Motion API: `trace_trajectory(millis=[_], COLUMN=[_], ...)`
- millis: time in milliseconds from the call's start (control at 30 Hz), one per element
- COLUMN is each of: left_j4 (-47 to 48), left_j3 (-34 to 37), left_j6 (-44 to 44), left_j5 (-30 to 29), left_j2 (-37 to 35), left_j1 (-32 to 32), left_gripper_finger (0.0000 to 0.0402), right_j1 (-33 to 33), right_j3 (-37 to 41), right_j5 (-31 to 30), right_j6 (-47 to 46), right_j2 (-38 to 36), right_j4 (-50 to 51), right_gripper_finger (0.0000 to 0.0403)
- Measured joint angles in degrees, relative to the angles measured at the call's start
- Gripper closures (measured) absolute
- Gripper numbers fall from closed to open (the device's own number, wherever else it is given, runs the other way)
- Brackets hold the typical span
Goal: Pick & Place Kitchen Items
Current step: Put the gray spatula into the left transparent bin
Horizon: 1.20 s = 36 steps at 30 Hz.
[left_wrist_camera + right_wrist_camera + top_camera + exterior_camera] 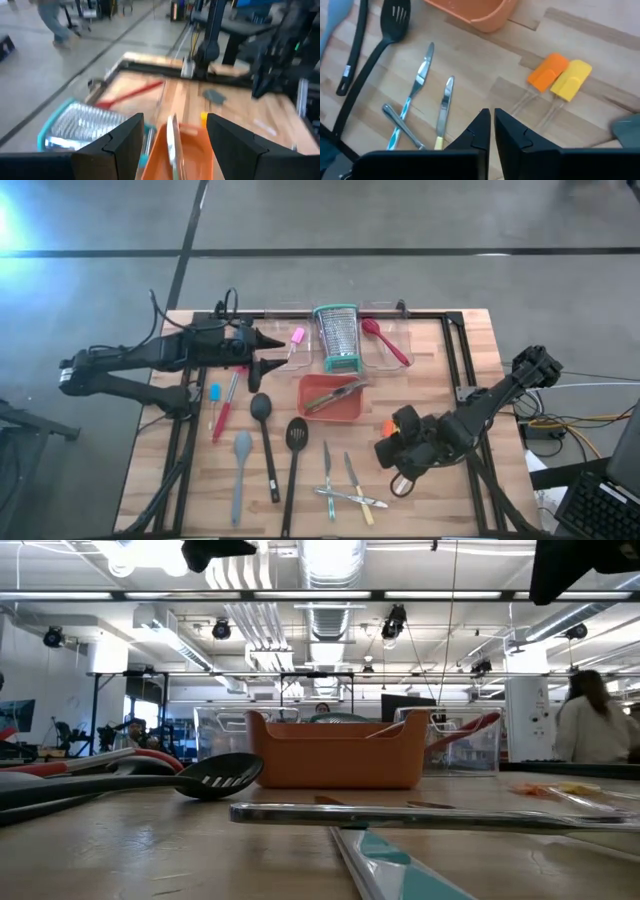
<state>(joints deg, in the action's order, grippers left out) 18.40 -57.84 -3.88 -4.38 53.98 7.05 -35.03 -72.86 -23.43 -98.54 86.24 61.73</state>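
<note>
The right claw (491,131) hovers with its fingers pressed together and empty above the tabletop (440,370), near the orange spatula (548,72) and yellow spatula (571,78) lying side by side. The left claw (172,145) hangs part open over the orange tray (335,402), beside the steel grater (337,338). Knives (327,465) lie on the tabletop's near side.

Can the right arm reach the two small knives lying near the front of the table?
Probably yes. The right tool hangs shut just beside the knives, with bare wood between and nothing blocking; it must open first.
</note>
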Motion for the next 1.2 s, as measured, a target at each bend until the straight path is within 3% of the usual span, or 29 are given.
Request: trace_trajectory(millis=[200, 467, 567, 800, 1200], left_j4=[9.05, 9.84, 9.00, 7.09, 6.97], left_j3=[0.00, 0.00, 0.00, 0.00, 0.00], left_j6=[-0.61, -2.29, -2.22, -1.14, -1.09], left_j5=[-0.15, -0.70, -0.72, -1.06, -1.05], left_j2=[0.12, -0.23, -0.18, -0.18, -0.35], left_j1=[0.00, 0.00, 0.00, 0.00, 0.00], left_gripper_finger=[0.0179, 0.0179, 0.0179, 0.0179, 0.0179], right_j1=[-0.17, -9.26, -9.53, -6.43, -2.04], right_j3=[0.13, 5.08, 7.60, 13.33, 26.59], right_j5=[5.05, 10.03, 16.34, 18.01, 19.23], right_j6=[-2.92, -27.24, -27.96, -28.59, -28.81], right_j2=[-0.29, 0.20, 0.53, 0.61, 0.41], right_j4=[3.25, 3.34, 1.95, 0.58, -15.12], right_gripper_finger=[0.0336, 0.0276, 0.0262, 0.0252, 0.0259])
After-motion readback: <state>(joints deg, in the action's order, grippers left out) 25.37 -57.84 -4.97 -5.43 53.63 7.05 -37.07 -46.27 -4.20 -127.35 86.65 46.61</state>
